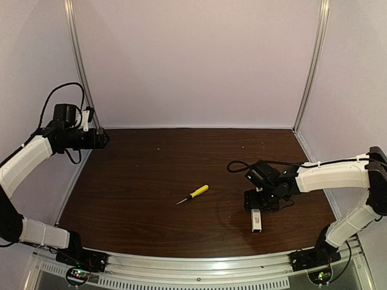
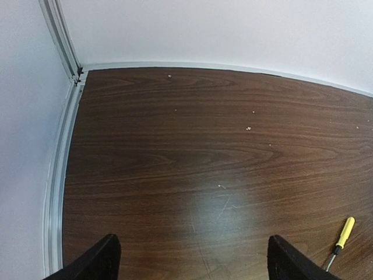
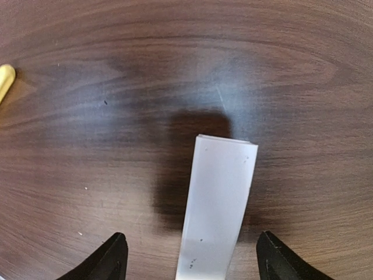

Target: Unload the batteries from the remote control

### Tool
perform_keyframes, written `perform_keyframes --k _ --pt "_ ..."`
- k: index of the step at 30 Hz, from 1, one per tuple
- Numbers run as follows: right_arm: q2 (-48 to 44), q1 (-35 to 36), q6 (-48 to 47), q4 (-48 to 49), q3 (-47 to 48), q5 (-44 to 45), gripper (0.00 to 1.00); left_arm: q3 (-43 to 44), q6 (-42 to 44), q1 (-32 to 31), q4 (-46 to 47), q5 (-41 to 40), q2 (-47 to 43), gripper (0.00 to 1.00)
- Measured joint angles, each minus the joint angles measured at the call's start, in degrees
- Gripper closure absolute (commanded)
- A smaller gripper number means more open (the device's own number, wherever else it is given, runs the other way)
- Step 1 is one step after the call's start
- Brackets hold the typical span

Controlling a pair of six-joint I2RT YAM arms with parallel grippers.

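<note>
Jaws of the right gripper (image 3: 189, 259) stand wide astride the slim white rectangular remote control (image 3: 218, 198), untouching; left gripper (image 2: 192, 262) gapes wide, empty.

A: Remote control (image 3: 218, 204), right wrist view?
B: Near end was cut by bottom edge; marking too small to read.
A: Screwdriver (image 3: 4, 81)?
B: Handle tip only, at left edge. From above, right gripper (image 1: 257, 206) hid remote's far end.

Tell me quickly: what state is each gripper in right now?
Left gripper: open, holding nothing.
Right gripper: open, straddling the remote control without gripping it.
</note>
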Motion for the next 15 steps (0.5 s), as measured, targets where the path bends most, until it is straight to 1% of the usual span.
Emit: perform_keyframes --k 3,6,11,13,15 --pt "0.8 0.8 0.6 -0.2 -0.3 0.0 0.30 -0.2 0.4 0.0 0.0 0.3 -0.1 0.13" --pt "1.7 1.2 1.2 -0.6 -0.4 0.0 0.36 -0.3 0.7 0.0 0.0 0.3 -0.6 0.13" --pt "4.2 1.7 1.5 -0.8 -0.4 0.0 0.52 -0.7 1.0 0.0 0.0 0.3 -1.7 0.14" --pt "4.7 1.7 1.3 -0.9 -0.4 0.2 0.60 -0.8 1.0 0.0 0.0 0.3 -1.8 0.15" --pt "4.7 1.8 1.1 -0.9 -0.3 0.3 0.66 -0.9 1.1 0.0 0.0 0.3 -1.8 0.15"
